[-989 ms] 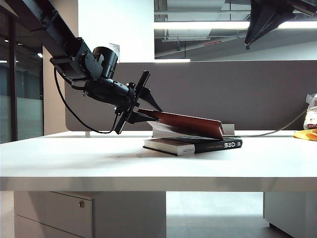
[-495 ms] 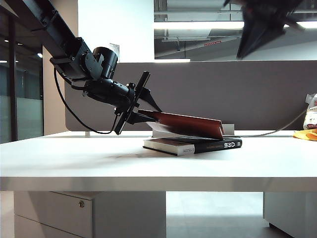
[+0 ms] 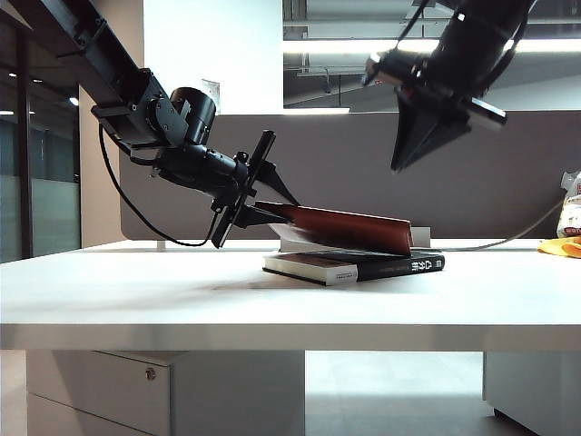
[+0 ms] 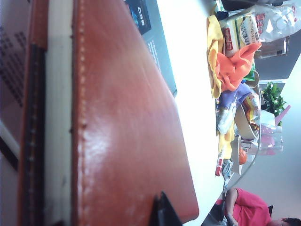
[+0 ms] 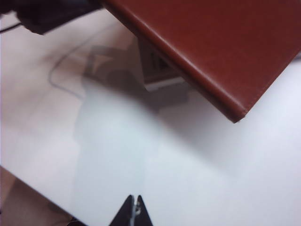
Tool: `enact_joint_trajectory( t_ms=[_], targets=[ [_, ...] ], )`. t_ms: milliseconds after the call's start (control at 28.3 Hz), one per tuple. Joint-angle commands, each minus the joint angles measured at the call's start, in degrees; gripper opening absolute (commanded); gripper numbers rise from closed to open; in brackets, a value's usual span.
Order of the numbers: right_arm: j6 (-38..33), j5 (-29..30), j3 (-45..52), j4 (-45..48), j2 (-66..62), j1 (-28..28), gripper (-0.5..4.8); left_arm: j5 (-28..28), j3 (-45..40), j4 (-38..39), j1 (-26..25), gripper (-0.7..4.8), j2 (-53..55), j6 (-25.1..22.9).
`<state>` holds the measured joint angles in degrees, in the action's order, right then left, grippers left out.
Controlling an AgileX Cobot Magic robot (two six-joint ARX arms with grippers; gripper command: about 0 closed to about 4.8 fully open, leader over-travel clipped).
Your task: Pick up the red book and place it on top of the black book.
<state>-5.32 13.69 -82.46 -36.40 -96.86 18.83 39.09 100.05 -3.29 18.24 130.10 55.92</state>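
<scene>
Left gripper (image 3: pixel 250 207) clamps tilted red book (image 3: pixel 349 229) over black book (image 3: pixel 363 266); right gripper (image 5: pixel 134 210) closed above

**An open-plan office, by the look of it**

A white desk (image 3: pixel 136 295) stands against a grey fabric partition screen (image 3: pixel 363 163), with a lockable drawer pedestal (image 3: pixel 100 391) beneath. Overhead run strip lights (image 3: pixel 363 45) and exposed ceiling ducts; a glass wall (image 3: pixel 36 182) stands at the left. Snack packets (image 4: pixel 244 28) and a potted plant (image 4: pixel 273 96) crowd the far end — ordinary workplace clutter.
</scene>
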Motion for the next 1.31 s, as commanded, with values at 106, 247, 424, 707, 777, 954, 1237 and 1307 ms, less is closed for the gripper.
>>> enact_joint_trajectory(
  t_ms=[106,247,424,707,777,954,1237,1307],
  targets=[
    [-0.7,0.1,-0.2,2.2,-2.9,0.0,-0.06,2.3,0.5,-1.5,0.1,1.29,-0.5,-1.1],
    [-2.2,0.1,-0.2,4.2,-3.7,0.0,-0.06,2.3,0.5,-1.6,0.1,1.29,-0.5,-1.6],
    [-2.8,0.1,-0.2,7.2,-4.2,0.0,-0.06,3.2,0.6,-1.6,0.1,1.26,-0.5,-1.6],
    [-3.8,-0.1,-0.2,6.8,-7.1,-0.1,-0.06,4.2,0.6,-1.7,0.1,1.20,-0.5,-2.2],
    [-3.9,-0.1,-0.2,6.8,-7.6,-0.2,-0.06,4.5,0.7,-1.7,0.1,1.20,-0.5,-2.4],
    [-4.1,-0.9,-0.3,8.5,-8.2,-0.7,-0.06,5.1,1.4,-1.6,0.1,1.20,-0.6,-2.8],
    [-4.6,-1.4,-3.2,7.5,-11.6,-1.5,-0.06,5.4,2.0,-1.5,0.1,1.20,-0.6,-2.8],
    [-4.6,-1.4,-4.0,7.4,-12.3,-1.5,-0.06,5.6,2.0,-1.5,0.1,1.20,-0.6,-2.8]
  ],
)
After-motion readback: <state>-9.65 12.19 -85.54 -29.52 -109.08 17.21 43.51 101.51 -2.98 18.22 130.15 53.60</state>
